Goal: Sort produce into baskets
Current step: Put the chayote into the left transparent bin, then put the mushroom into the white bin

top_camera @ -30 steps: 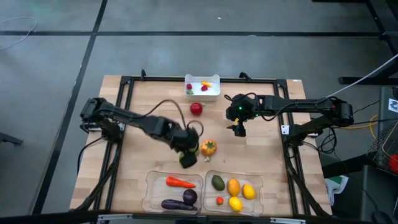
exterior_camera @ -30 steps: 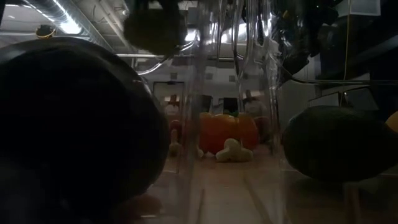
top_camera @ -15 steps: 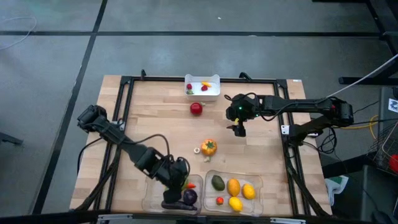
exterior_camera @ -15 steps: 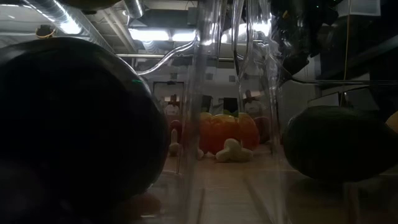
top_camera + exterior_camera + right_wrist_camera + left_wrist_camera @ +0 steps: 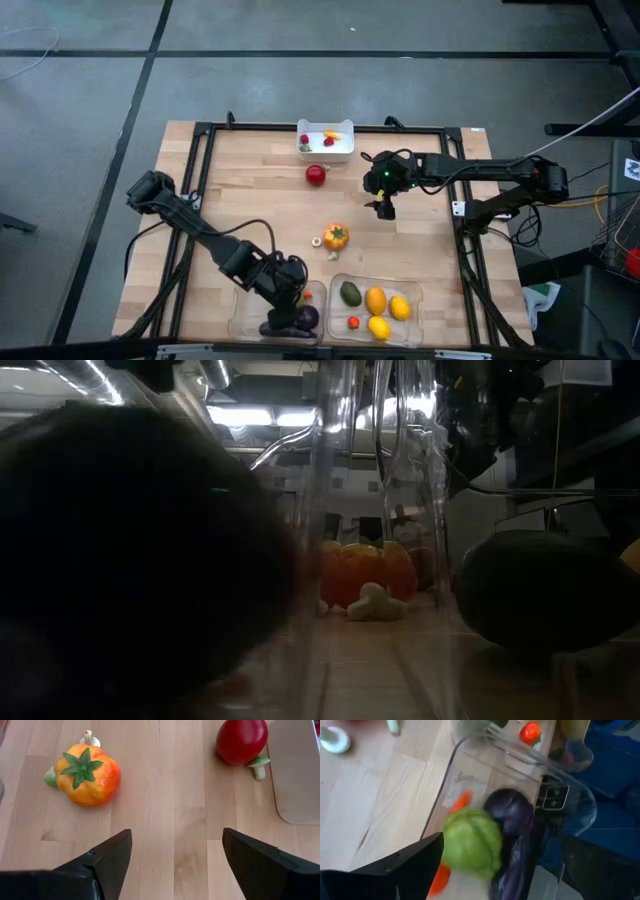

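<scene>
Left gripper (image 5: pixel 490 865), jaws open, lower centre, over left tray (image 5: pixel 451 775); green pepper (image 5: pixel 471 843) just free. Pepper looks light, hard, slick: grip across its ribbed sides. Right gripper (image 5: pixel 175 860) open, idle mid-table.

Left gripper (image 5: pixel 290 296) over left clear tray (image 5: pixel 243 296) at table's 7 o'clock. Right gripper (image 5: pixel 385 207) hovers just above and right of centre. Orange pepper (image 5: pixel 336 237) centre; red apple (image 5: pixel 315 174) and white bin (image 5: pixel 340 147) at 12 o'clock.

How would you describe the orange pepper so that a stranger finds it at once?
Look at the middle of the wooden table, above the two clear trays. The orange pepper lies there, loose, the only large orange thing with a green star-shaped top.
</scene>
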{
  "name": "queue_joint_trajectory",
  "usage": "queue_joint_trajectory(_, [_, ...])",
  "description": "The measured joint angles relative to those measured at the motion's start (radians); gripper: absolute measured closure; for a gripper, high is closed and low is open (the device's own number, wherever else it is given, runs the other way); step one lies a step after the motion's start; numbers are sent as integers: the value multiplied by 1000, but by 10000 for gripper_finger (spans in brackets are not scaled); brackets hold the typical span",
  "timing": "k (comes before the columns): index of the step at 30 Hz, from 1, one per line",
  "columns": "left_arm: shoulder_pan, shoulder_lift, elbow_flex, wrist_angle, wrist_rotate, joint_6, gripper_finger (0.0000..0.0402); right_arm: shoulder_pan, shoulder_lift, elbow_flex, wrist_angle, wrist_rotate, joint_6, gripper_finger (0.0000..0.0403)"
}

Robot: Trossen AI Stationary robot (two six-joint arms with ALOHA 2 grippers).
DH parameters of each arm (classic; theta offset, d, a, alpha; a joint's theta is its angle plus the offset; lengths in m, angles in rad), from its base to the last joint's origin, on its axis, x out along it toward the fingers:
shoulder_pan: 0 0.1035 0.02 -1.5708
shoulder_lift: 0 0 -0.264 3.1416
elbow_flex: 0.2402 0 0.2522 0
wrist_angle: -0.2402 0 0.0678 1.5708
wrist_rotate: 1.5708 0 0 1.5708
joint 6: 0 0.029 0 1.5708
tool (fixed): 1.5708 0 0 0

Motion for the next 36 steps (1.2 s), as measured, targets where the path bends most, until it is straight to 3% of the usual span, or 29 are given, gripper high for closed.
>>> queue_joint_trajectory(8, [19,9,0,-49,0,225,8,0,0,0,0,0,0,95])
queue_joint_trajectory(18, [100,7,0,-18,-27,350,9,0,0,0,0,0,0,95])
queue_joint_trajectory(32, [174,18,0,95,-39,303,9,0,0,0,0,0,0,95])
queue_joint_trajectory(36, [207,41,0,92,-46,374,9,0,0,0,0,0,0,95])
